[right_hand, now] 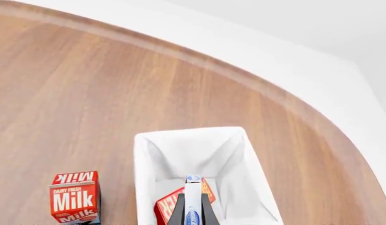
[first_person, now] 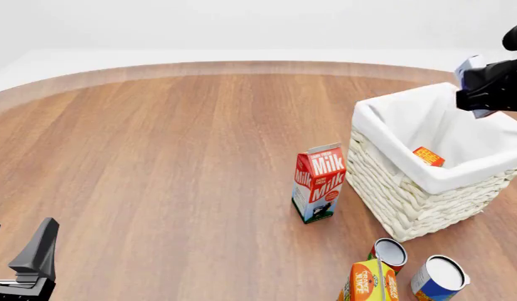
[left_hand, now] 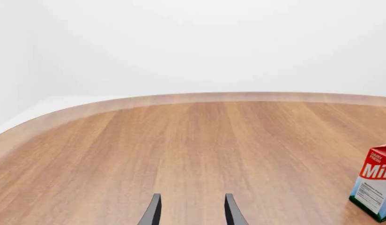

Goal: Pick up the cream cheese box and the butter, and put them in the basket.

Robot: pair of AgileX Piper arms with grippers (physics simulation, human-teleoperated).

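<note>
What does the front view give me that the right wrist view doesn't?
Only the front view shows the left gripper, open and low near the table's near edge, an orange juice carton and two cans. Both views show the right gripper shut on the cream cheese box above the basket. Both show the basket, the butter inside it, and the milk carton.

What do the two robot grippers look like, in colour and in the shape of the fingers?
Both are black. The left gripper has two thin, slightly curved fingers tapering to points. The right gripper shows as a dark, blocky body in the front view. No cables or markings are visible.
</note>
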